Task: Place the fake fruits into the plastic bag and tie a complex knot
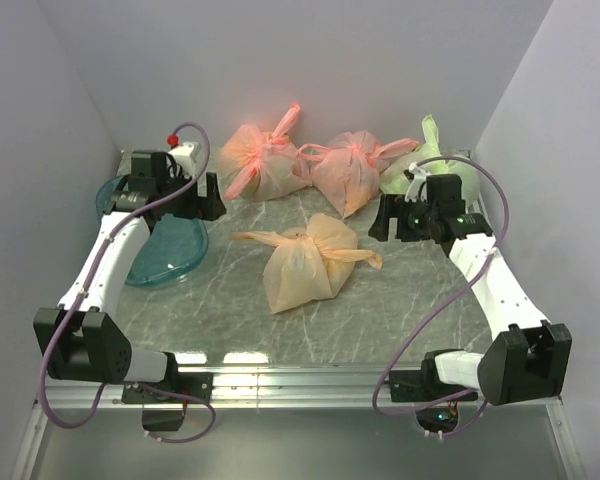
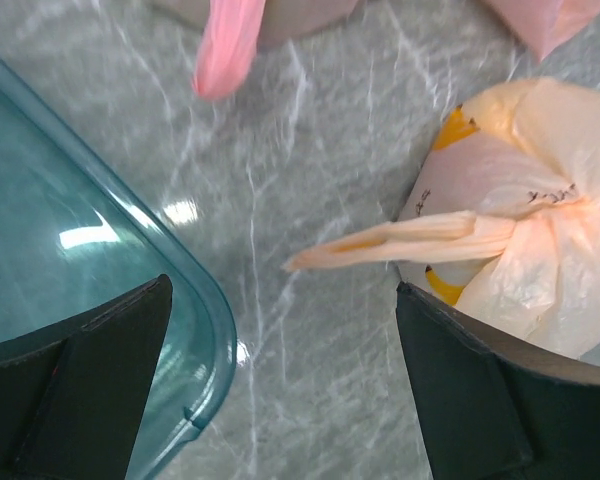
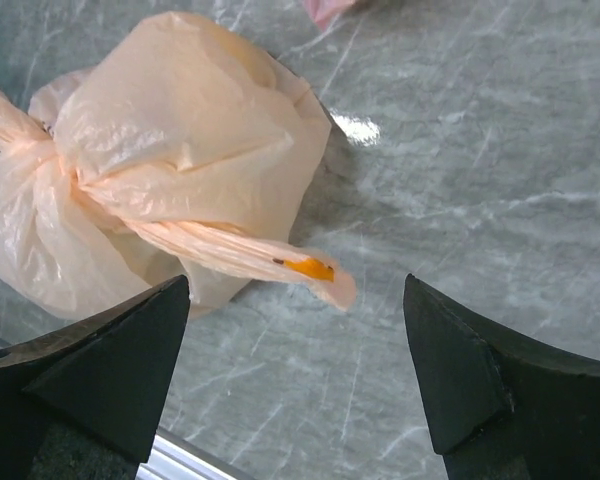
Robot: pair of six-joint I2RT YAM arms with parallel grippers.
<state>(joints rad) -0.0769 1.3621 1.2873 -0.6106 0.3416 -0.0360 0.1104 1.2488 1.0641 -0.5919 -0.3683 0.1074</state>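
Found plastic bag (image 1: 305, 262) lying near middle of table (image 1: 230, 320), mouth tied in a knot, two twisted tails sticking out sideways. Saw yellow patches through the film in left wrist view; could not tell print from fruit. Noted left gripper (image 1: 212, 200) spread wide, pinching nothing, hovering left of bag and apart from it, partly over teal tray (image 1: 165, 255). From left wrist view, saw one tail pointing toward the gap between the fingers (image 2: 100, 380), touching neither. Noted right gripper (image 1: 385, 220) spread wide too, empty, right of bag, apart from it. From right wrist view, saw other tail's tip between the fingers (image 3: 110, 360), touching neither. Spotted pink bag (image 1: 263, 160), second pink bag (image 1: 348, 172) and green bag (image 1: 435, 165) along back wall, all knotted, green one just behind right gripper.
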